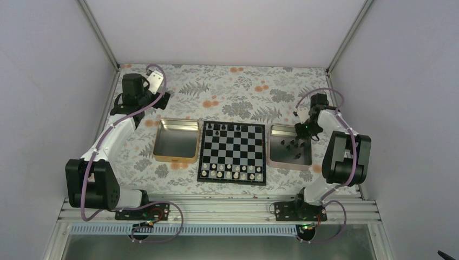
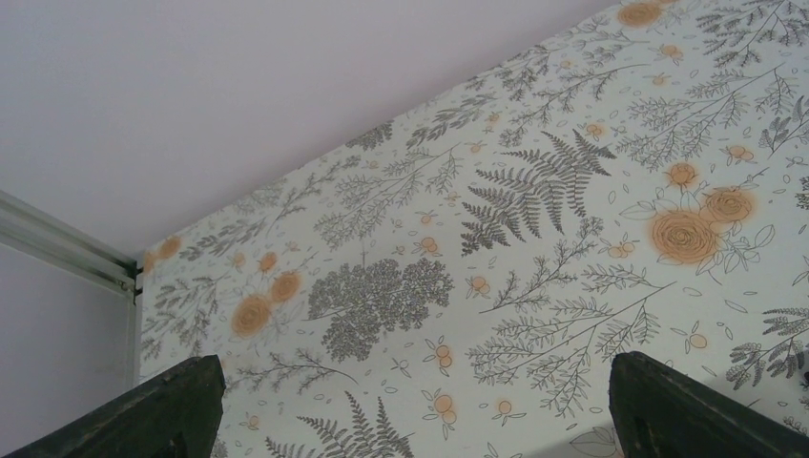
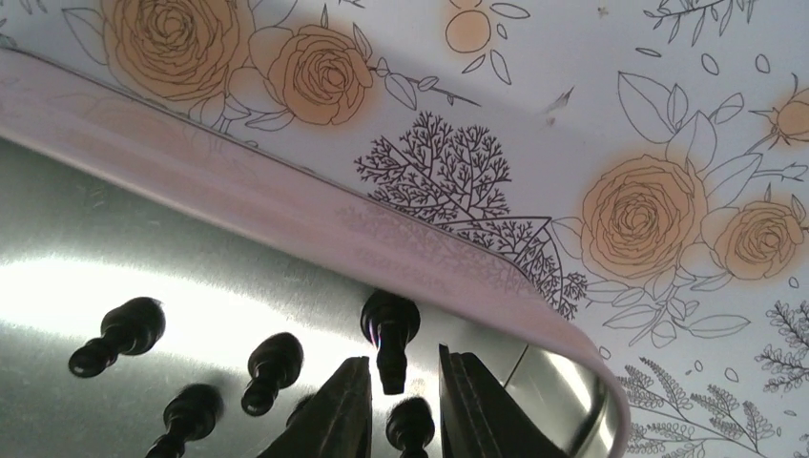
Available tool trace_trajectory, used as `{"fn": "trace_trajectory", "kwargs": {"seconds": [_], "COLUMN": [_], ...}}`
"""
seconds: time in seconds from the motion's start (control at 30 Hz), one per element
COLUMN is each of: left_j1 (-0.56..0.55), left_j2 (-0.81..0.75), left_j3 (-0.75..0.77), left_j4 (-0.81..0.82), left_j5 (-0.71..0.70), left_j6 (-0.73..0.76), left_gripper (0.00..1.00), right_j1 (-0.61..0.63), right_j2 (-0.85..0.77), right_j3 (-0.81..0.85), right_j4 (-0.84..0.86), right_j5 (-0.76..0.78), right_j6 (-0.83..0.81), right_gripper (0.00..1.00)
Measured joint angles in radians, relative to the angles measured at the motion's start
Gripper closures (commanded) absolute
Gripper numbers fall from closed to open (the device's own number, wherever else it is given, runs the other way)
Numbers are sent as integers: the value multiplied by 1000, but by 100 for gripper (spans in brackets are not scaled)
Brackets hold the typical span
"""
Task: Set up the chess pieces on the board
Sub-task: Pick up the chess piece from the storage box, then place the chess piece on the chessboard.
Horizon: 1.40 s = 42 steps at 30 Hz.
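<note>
The board (image 1: 233,152) lies at the table's middle, with a few black chess pieces (image 1: 222,128) on its far row and pale pieces along its near rows. Several more black chess pieces (image 1: 295,143) stand in the silver tray (image 1: 280,155) to the board's right. My right gripper (image 1: 304,130) hangs over that tray. In the right wrist view its jaws (image 3: 403,363) are open on either side of one upright black piece (image 3: 389,332), with a gap on each side. Other pieces (image 3: 272,367) stand to its left. My left gripper (image 2: 415,367) is open and empty over bare cloth, far left of the board.
An empty gold tray (image 1: 176,140) sits against the board's left side. The silver tray's raised rim (image 3: 286,205) runs close behind the right fingers. White walls enclose the flowered tablecloth (image 1: 238,86) on three sides.
</note>
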<state>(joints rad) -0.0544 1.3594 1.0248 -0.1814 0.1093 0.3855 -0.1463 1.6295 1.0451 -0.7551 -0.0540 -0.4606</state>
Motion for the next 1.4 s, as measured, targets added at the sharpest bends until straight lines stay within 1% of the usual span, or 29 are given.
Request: {"fn": "trace_trajectory", "kwargs": {"seconds": [0.33, 0.5, 0.63, 0.77, 0.9, 1.0, 1.13, 1.27, 1.4], "left_j1": [0, 0, 0, 0, 0, 0, 0, 0, 0], "left_j2": [11, 11, 11, 11, 11, 11, 11, 11, 11], "left_j3": [0, 0, 0, 0, 0, 0, 0, 0, 0], "left_j4": [0, -1, -1, -1, 0, 0, 0, 0, 0], "left_j5": [0, 0, 0, 0, 0, 0, 0, 0, 0], "left_j6": [0, 0, 0, 0, 0, 0, 0, 0, 0], "left_gripper": [0, 0, 0, 0, 0, 0, 0, 0, 0], "right_j1": [0, 0, 0, 1, 18, 65, 179, 288, 370], "right_j2": [67, 76, 75, 65, 3, -24, -13, 89, 217], "right_j3": [0, 0, 2, 25, 107, 222, 377, 501, 559], "right_j4": [37, 50, 49, 6, -101, -173, -222, -243, -239], "right_j5": [0, -2, -5, -7, -19, -28, -66, -98, -121], "right_j6": [2, 2, 2, 2, 0, -2, -3, -6, -7], "right_gripper": [79, 90, 94, 94, 94, 93, 93, 92, 92]}}
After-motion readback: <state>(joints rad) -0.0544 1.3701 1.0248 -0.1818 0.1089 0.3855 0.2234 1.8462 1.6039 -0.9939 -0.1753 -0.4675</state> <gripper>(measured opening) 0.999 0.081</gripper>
